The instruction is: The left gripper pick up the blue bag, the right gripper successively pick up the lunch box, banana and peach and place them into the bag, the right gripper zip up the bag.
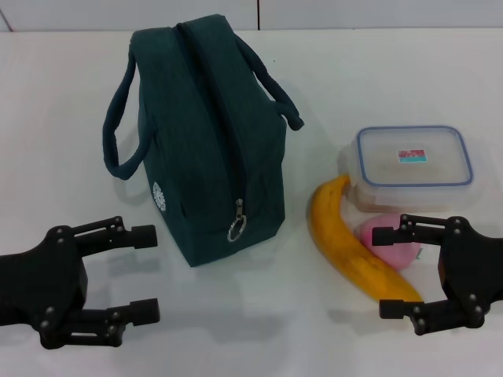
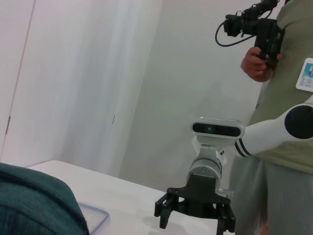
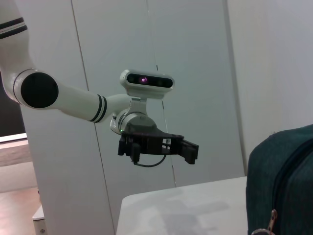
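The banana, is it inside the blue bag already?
No, the banana lies on the white table beside the blue bag, just in front of the lunch box.

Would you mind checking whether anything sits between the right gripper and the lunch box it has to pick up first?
Yes. In the head view the peach and the banana lie between the open right gripper and the lunch box, which sits behind them against the peach.
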Available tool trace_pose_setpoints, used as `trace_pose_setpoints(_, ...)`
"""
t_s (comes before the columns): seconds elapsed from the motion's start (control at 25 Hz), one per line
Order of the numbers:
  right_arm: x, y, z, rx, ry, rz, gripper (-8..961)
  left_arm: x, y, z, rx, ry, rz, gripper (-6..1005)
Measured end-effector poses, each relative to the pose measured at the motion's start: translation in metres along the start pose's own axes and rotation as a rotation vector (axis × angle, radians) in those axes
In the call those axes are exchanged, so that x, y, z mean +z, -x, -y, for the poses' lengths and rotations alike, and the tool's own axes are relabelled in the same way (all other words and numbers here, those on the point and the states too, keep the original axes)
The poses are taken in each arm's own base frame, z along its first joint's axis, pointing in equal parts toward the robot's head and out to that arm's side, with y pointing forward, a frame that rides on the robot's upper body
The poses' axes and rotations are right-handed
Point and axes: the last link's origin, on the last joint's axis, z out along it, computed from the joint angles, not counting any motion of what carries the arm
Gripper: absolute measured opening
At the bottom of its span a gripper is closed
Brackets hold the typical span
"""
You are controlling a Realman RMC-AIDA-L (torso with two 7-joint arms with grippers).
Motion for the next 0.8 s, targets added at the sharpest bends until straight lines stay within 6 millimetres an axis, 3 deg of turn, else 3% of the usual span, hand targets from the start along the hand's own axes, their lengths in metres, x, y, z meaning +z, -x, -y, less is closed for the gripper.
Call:
trace_pose_setpoints(0.52, 0.0, 0.0, 0.001, 0.001, -0.005, -0.005, 843, 0.001, 0.0, 0.0, 0.004, 0.002, -0.003, 861)
trace_pose_setpoints(0.8, 0.0, 0.0, 0.003, 0.0, -0.016, -0.004, 842, -0.009, -0.017, 0.011, 0.015, -0.082, -0.135, 861)
